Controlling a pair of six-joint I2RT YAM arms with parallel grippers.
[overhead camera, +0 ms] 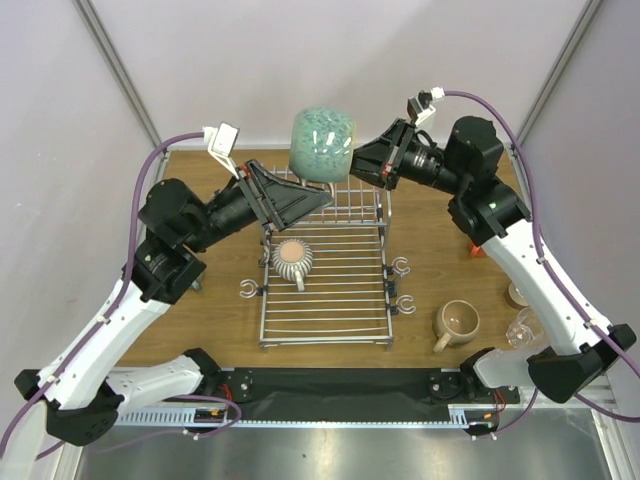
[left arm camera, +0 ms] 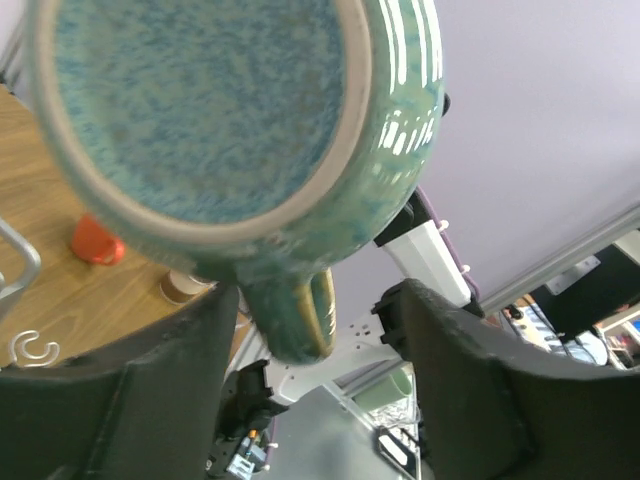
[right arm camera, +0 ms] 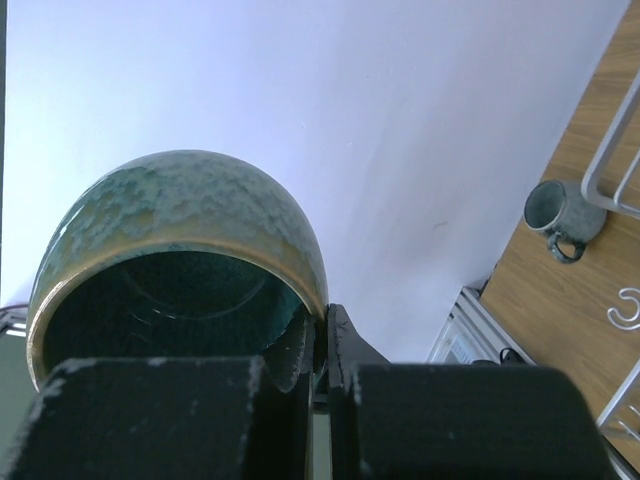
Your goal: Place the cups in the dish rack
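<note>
You are holding the teal-green mug (overhead camera: 322,143) up in the air over the raised back section of the dish rack (overhead camera: 330,300), clear of the wires. It is tipped on its side, with its mouth facing your right wrist camera, its speckled base facing the left one and its handle (left arm camera: 300,312) hanging downward.

Your right gripper (right arm camera: 322,335) is doing the carrying. Its two fingers are pinched together on the mug's rim, one inside the wall and one outside. That arm is reaching in from the right, with the forearm running up along the table's (overhead camera: 440,215) far side and the wrist turned inward toward the rack.

Your left gripper (overhead camera: 305,195) is sitting right beside the mug with its fingers (left arm camera: 470,390) spread wide. The handle is dangling in the gap between them, and no contact is showing in the left wrist view. The left arm is bending at the elbow and stretching across the rack's back left corner.

Down in the rack, a ribbed mug (overhead camera: 292,258) is resting on the slatted base near the left side (which way up it sits is hard to tell).

The other cups are waiting on the table outside the rack – a beige mug (overhead camera: 456,322) standing upright to the right, a clear glass (overhead camera: 525,325) beyond it by the right arm, a red-orange cup (left arm camera: 97,240), and a grey-green mug (right arm camera: 560,212) beside the rack's edge.
</note>
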